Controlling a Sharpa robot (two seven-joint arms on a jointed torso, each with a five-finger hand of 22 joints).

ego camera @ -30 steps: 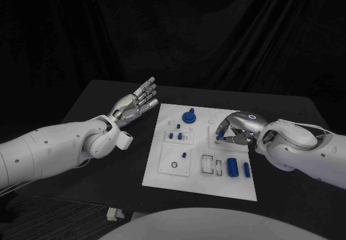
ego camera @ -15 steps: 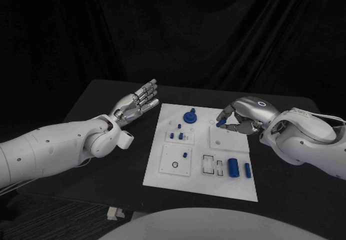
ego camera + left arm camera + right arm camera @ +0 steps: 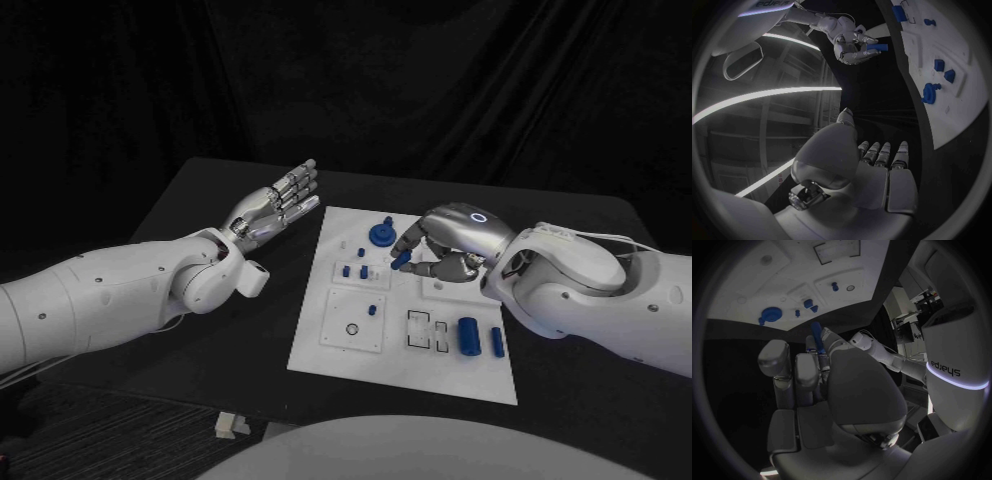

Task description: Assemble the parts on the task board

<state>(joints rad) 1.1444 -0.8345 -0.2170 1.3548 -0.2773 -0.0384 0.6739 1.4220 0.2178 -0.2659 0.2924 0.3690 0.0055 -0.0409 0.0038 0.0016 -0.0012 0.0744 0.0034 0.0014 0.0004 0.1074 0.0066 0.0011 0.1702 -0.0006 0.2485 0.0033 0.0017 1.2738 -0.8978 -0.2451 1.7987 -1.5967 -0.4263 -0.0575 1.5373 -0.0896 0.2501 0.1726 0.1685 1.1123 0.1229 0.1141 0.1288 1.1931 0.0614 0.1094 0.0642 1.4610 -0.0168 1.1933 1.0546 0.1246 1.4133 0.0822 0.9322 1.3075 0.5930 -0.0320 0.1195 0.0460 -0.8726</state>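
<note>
My right hand [image 3: 450, 240] holds a small blue peg [image 3: 402, 257] pinched at its fingertips, above the middle of the board [image 3: 404, 355]. My left hand [image 3: 271, 207] hangs flat beside the board's left edge, fingers straight, holding nothing. Other blue parts [image 3: 466, 333] lie on the board.

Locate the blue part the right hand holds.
The blue part is pinched in the right hand, above the task board middle, near the blue knob.

Dim scene, black backdrop, perhaps slight softness
</note>
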